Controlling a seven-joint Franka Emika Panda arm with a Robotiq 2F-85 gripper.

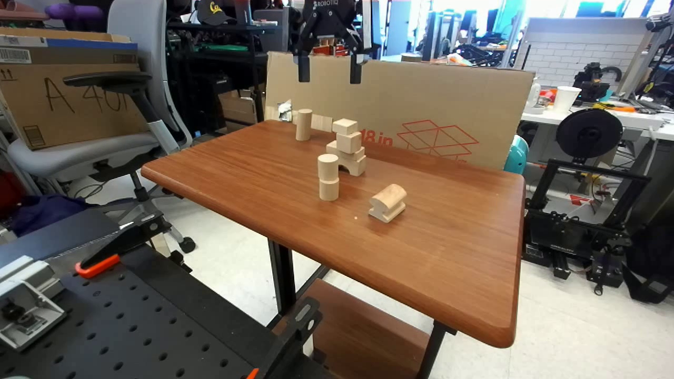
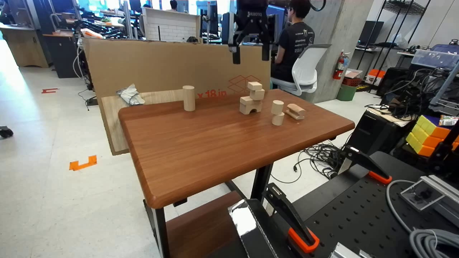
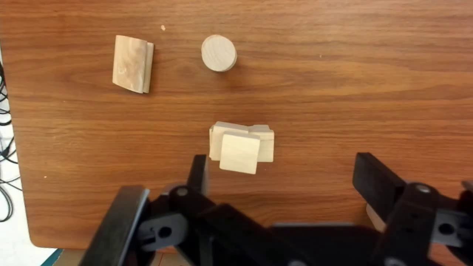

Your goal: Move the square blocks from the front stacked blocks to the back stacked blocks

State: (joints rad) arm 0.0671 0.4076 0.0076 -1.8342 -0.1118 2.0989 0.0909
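Observation:
Two pale square blocks sit at the top of a stack: the upper square block (image 1: 345, 126) (image 2: 254, 86) (image 3: 239, 153) and the lower square block (image 1: 348, 142) (image 2: 257, 95). They rest, offset, on a flat block (image 2: 246, 100) and an arch block (image 1: 356, 166) (image 2: 252, 108). Two short cylinders (image 1: 328, 179) (image 2: 277, 113) (image 3: 218, 53) stand stacked beside it; the wrist view shows mainly the top one. My gripper (image 1: 329, 73) (image 2: 251, 55) (image 3: 284, 170) is open and empty, high above the table. In the wrist view the stack lies ahead of the fingertips, nearer the left finger.
A grooved, round-topped block (image 1: 388, 201) (image 2: 296, 111) (image 3: 130, 64) lies near the cylinders. A tall cylinder (image 1: 304, 125) (image 2: 189, 98) stands at the table's far edge, partly hidden by a finger in the wrist view. A cardboard sheet (image 1: 447, 105) (image 2: 172, 68) stands behind the table.

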